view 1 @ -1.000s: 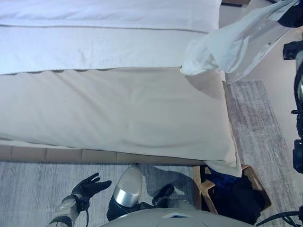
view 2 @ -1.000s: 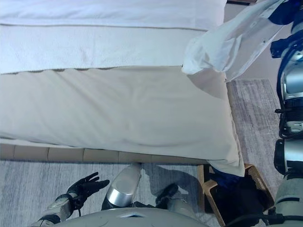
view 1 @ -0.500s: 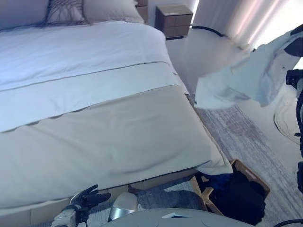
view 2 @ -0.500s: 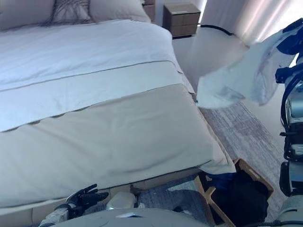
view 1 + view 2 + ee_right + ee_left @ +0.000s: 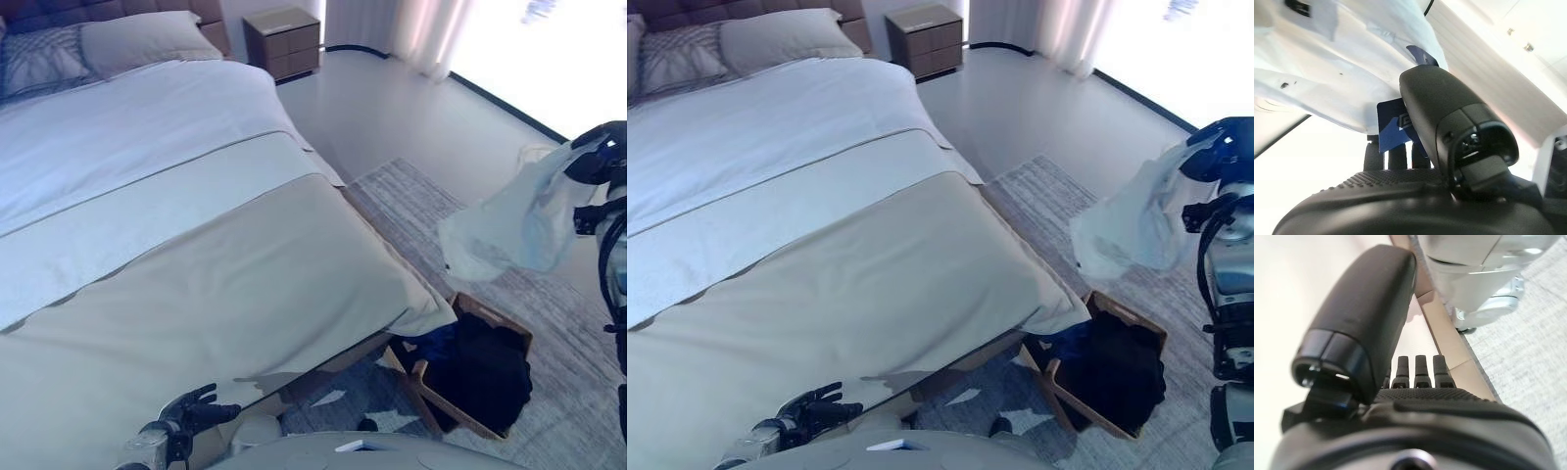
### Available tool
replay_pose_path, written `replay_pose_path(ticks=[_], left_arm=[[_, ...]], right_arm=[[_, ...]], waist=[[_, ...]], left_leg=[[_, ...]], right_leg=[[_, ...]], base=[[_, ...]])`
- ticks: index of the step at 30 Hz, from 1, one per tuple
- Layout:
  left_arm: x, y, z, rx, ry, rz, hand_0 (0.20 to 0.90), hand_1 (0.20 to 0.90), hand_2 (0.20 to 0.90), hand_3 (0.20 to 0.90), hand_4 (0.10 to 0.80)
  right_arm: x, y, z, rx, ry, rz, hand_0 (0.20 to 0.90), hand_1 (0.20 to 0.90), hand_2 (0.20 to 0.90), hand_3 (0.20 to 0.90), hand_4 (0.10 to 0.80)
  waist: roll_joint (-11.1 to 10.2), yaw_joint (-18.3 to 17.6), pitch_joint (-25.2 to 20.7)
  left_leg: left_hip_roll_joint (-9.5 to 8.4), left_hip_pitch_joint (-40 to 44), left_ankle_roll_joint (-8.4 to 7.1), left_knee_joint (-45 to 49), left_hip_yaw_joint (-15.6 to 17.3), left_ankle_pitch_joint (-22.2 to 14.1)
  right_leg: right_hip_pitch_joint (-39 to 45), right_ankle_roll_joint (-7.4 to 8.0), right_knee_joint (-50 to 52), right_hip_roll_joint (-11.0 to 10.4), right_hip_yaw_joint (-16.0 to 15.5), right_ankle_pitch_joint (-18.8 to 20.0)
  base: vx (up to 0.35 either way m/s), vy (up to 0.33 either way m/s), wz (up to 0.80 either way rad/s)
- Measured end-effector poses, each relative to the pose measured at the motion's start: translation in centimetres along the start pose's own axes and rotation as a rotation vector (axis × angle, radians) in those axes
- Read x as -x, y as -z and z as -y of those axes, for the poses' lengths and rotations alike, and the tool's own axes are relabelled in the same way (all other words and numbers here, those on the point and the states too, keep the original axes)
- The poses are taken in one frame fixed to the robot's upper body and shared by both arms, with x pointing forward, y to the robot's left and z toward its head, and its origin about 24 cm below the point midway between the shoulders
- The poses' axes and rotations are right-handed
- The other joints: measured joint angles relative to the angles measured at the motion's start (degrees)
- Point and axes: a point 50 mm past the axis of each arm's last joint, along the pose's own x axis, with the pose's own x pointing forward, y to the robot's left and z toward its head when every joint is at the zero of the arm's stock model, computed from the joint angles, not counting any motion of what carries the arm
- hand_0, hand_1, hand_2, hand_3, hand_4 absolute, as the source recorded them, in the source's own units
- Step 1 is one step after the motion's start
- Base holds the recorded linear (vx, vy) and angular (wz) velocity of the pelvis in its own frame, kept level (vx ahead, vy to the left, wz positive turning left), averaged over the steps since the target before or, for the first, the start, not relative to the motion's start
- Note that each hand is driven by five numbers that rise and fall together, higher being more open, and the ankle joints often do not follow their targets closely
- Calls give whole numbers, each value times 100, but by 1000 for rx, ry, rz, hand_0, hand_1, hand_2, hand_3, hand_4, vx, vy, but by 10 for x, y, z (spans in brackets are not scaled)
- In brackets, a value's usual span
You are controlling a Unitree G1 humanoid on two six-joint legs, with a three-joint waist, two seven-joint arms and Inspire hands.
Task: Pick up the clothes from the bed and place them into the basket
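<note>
My right hand (image 5: pixel 595 164) stayed clamped on the white shirt (image 5: pixel 514 227), fingers curled into the cloth. A second earlier the shirt trailed off the bed (image 5: pixel 196 255) corner; now it hung clear, below my hand, over the rug and just above the basket (image 5: pixel 470 367) with dark clothes inside. Lower-and-release looked next. Left hand (image 5: pixel 191 411) idled, fingers straight, holding nothing.
</note>
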Motion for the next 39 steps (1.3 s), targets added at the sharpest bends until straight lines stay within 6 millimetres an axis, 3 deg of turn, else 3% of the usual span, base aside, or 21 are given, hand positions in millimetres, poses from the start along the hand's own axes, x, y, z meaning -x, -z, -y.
replay_pose_path(ticks=[8,18,19,20,27,30,39], left_arm=[[-1,-3,7,-50,30,-2,900,900,900,900,800],[-4,-24,23,-123,99,63,900,900,900,900,800],[-4,-25,25,-129,106,68,900,900,900,900,800],[-4,-26,26,-130,111,70,900,900,900,900,800],[-6,-33,31,-146,131,84,900,900,900,900,800],[-6,-33,31,-145,132,85,900,900,900,900,800],[-6,-35,35,-163,158,86,900,900,900,900,800]], right_arm=[[14,38,-17,151,-84,-133,300,300,300,200,100],[26,95,-17,300,-110,-376,300,300,300,200,100],[27,99,-16,306,-110,-394,775,775,775,755,655],[28,103,-17,316,-114,-411,900,900,900,900,800],[39,131,-20,392,-152,-532,900,900,900,900,800],[44,140,-22,377,-147,-574,900,900,900,900,800],[51,137,-39,254,6,-510,900,900,900,900,800]], waist=[[18,-282,-2],[343,-538,33],[389,-548,54],[432,-555,66],[651,-522,160],[635,-515,199],[662,-548,325]], left_leg=[[95,185,-50,-13,352,-48],[127,184,-55,-7,563,-70],[129,180,-55,-7,579,-70],[135,173,-55,-2,593,-70],[190,43,-57,11,628,-69],[199,46,-57,11,629,-69],[192,56,-61,11,633,-72]], right_leg=[[-60,6,-5,64,362,32],[-197,-5,-35,79,618,91],[-210,0,-35,81,632,98],[-228,-3,-35,83,645,102],[-377,-28,-34,122,687,142],[-381,-38,-35,146,687,149],[-375,-38,-34,153,696,149]], base=[[19,-84,-26],[-21,-82,-13],[-33,-55,-10],[-39,-46,-9],[-47,-27,-4],[0,0,0],[20,35,0]])
